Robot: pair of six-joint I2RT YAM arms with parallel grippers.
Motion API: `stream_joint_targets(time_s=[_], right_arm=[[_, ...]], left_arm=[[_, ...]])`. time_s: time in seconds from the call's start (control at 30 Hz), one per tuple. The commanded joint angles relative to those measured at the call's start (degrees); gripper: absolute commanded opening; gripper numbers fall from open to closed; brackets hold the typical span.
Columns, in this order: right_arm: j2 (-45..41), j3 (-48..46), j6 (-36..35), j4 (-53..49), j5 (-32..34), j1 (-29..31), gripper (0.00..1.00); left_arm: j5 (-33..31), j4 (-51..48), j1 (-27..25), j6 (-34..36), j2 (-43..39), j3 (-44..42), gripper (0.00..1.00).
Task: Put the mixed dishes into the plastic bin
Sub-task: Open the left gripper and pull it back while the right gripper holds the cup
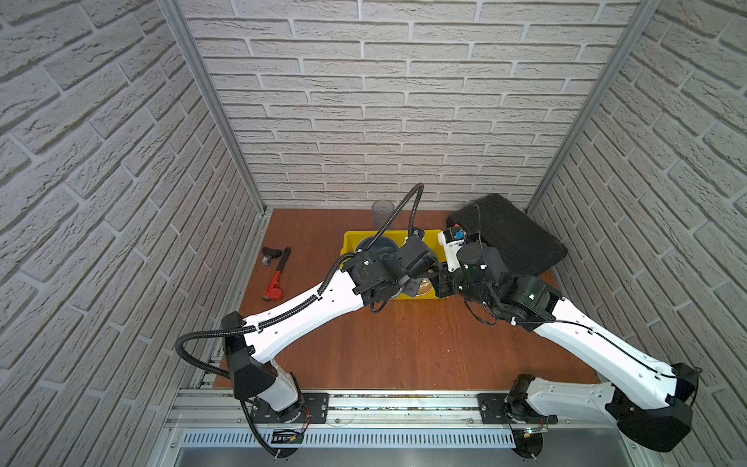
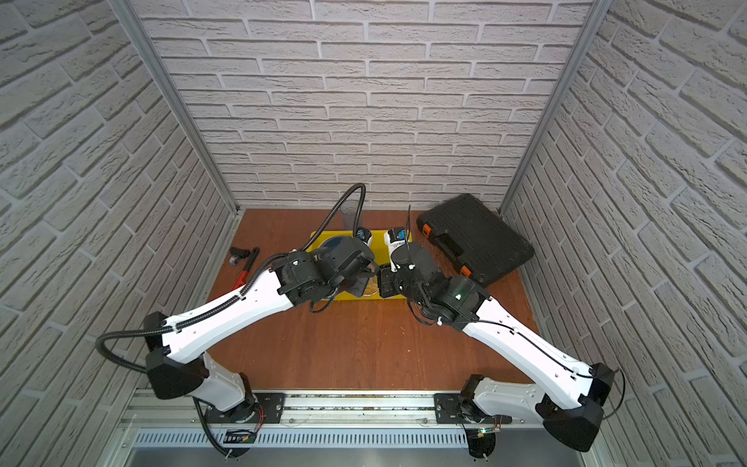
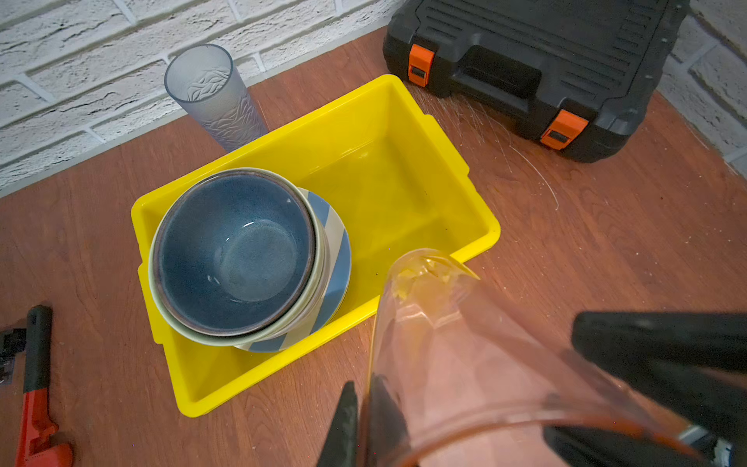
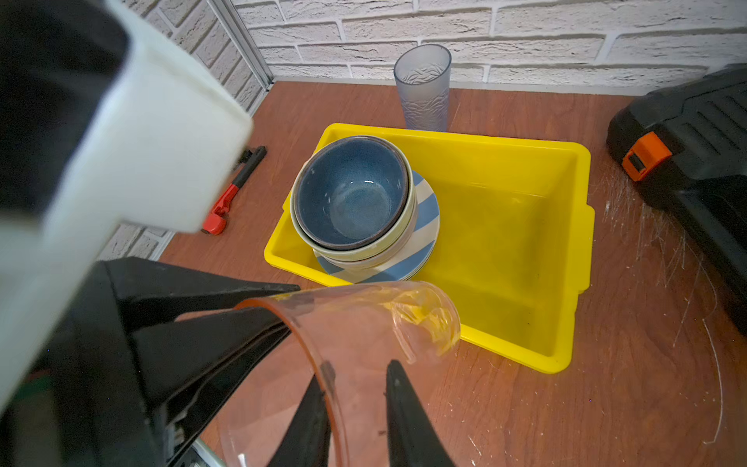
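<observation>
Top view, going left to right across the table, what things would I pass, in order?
Red wrench → yellow bin → black case. The tall cup stands behind the bin, within its width, so it has no clear place in the order.

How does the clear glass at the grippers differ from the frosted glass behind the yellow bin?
The clear glass is see-through and smooth; the frosted glass is cloudy grey-blue with a wavy pattern. The clear glass is held tilted, its rim pinched by the left gripper; the frosted glass stands upright on the table, untouched. Both are tumblers, and neither rests in the yellow bin.
</observation>
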Motion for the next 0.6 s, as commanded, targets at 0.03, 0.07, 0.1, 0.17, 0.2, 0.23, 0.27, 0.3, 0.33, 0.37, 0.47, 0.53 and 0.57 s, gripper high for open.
stream_joint_targets(time_s=[0.03,0.07,0.1,0.17,0.2,0.23,0.27,0.3,0.33,0.37,0.47,0.53,0.57], right_arm=[[2.0,0.6,1.5,-6.8,3.6,-0.9,0.28],[2.3,1.0,1.6,-7.4,3.4,-0.9,0.29],[2.9,1.6,1.7,-8.3,3.1,-0.9,0.29],[3.9,2.7,2.3,-10.0,2.9,-0.9,0.31],[4.6,3.3,2.7,-10.9,2.9,-0.9,0.31],[5.2,3.8,3.3,-11.7,3.0,-0.9,0.31],[5.8,4.2,3.7,-12.4,3.2,-0.9,0.31],[6.2,4.4,4.3,-12.9,3.4,-0.9,0.31],[6.6,4.6,4.7,-13.2,3.6,-0.9,0.31],[6.9,4.6,5.1,-13.2,3.7,-0.9,0.3],[7.2,4.3,5.8,-12.6,4.1,-0.9,0.25],[7.1,3.7,6.2,-11.8,4.3,-0.9,0.2],[7.0,3.5,6.4,-11.4,4.5,-0.9,0.18]], left_arm=[[-1.6,6.5,-1.5,-0.5,-4.0,2.6,0.08],[-1.9,6.7,-1.6,-0.4,-4.1,2.7,0.08],[-2.3,7.1,-1.7,-0.1,-4.1,2.5,0.09],[-3.6,8.1,-2.1,0.7,-4.4,2.2,0.09],[-4.1,8.7,-2.3,1.2,-4.6,2.0,0.09],[-4.6,9.5,-2.5,1.5,-4.7,1.7,0.09],[-5.2,10.1,-2.6,1.8,-4.9,1.5,0.09],[-5.7,10.8,-2.9,2.2,-4.9,1.2,0.09],[-5.8,11.5,-3.1,2.6,-5.0,0.9,0.09],[-5.8,12.1,-3.2,2.8,-5.1,0.9,0.09],[-5.8,13.2,-3.8,3.4,-5.3,0.7,0.1],[-5.5,13.4,-4.0,3.6,-5.6,0.8,0.13],[-5.1,13.5,-4.1,3.5,-5.7,0.7,0.15]])
